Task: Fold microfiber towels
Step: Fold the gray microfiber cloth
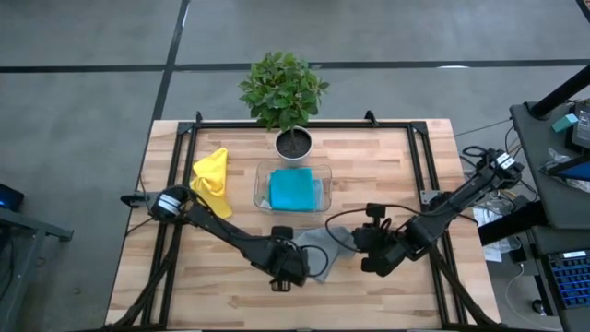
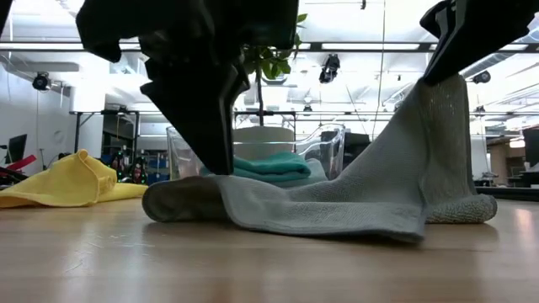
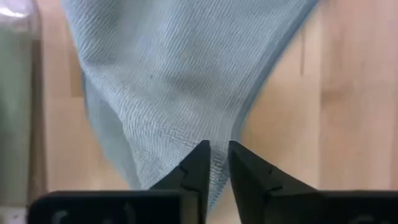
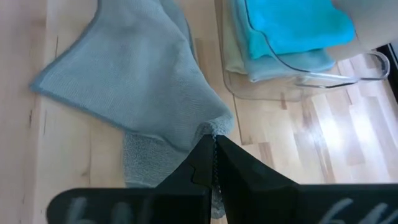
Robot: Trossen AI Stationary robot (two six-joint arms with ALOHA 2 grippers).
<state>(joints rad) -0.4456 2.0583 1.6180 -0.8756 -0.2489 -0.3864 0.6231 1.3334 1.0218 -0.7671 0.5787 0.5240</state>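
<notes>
The right gripper (image 4: 213, 155) had its jaws pinched fully together on a corner of the grey towel (image 4: 134, 81), and in the low view that corner was lifted up off the table (image 1: 387, 286) so the cloth hung in a slope down to the wood. The left gripper (image 3: 219, 163) was down at the opposite end of the same towel, jaws only a narrow slit apart with the towel's hemmed edge running right up between the tips; honestly couldn't tell if it was actually gripping the fabric or just resting over it. From above, the grey towel sat near the front middle of the table, between the two grippers, with most of it flat and a bit bunched at the left gripper's side. The yellow towel (image 1: 211, 180) lay crumpled toward the left side of the table, well apart from the action. The teal towel (image 1: 295, 189) was folded on top of a stack in the clear plastic tray (image 1: 261, 175), with paler folded cloths showing under it in the right wrist view. A potted plant (image 1: 286, 92) stood just behind the tray at the back edge. No readable brands, labels or writing on anything I could make out.
</notes>
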